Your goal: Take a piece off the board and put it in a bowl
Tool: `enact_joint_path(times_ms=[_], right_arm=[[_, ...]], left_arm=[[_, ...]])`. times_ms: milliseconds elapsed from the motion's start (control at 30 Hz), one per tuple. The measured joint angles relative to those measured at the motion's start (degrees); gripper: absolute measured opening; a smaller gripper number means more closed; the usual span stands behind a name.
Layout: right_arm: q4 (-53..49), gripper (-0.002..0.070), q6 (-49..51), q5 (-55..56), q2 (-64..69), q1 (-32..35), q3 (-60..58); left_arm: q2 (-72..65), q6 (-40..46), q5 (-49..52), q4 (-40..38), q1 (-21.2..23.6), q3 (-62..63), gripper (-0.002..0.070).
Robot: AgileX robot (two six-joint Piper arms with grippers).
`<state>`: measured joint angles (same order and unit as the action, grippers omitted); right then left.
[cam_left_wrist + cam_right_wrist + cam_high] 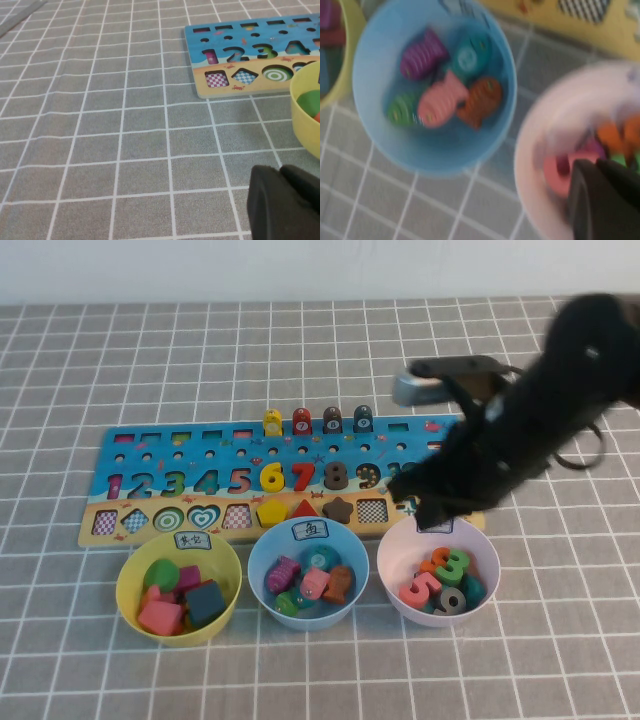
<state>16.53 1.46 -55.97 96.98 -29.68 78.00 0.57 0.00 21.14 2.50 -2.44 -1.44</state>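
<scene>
The blue board [150,455] lies across the middle of the table, and its left end shows in the left wrist view [250,55]. The dark teal piece [363,418] stands upright at the board's far edge, the rightmost in a row of blocks. The light blue bowl [308,618] with its white tag sits in front of the board and holds several fish pieces; it also shows in the right wrist view [370,110]. My right gripper [432,515] [597,165] hangs shut over the lavender bowl's rim, with nothing seen in it. My left gripper [280,170] is shut, low over the cloth left of the yellow bowl.
A yellow block [272,422], a red block [302,422] and a brown block [332,420] stand left of the piece. A yellow bowl [130,605] [305,115] holds shape pieces at the front left. The lavender bowl [400,590] [535,150] holds numbers at the front right. My right arm covers the board's right end.
</scene>
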Motion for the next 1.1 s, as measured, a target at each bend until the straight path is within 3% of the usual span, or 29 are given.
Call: enact_joint_path(times_ms=[333,433,733,1100], right_arm=[[-5.2,0.0008,4.1,-5.3,19.8,-0.2,28.6],[-7.2,0.0066,5.6,-7.2,25.3,-0.2,36.6],[-11.4,0.0325,12.3,-9.1,38.1,-0.1,53.9],[-13.4,0.0351,16.1,-9.2,44.5,1.4,61.4]], left_arm=[[0.0,-0.3,0.0,0.0,0.0,0.0,0.0],[0.0,0.0,0.0,0.0,0.0,0.0,0.0],[0.0,-0.3,0.0,0.1,0.0,0.0,0.0],[0.0,0.0,0.0,0.1,0.0,0.0,0.0]])
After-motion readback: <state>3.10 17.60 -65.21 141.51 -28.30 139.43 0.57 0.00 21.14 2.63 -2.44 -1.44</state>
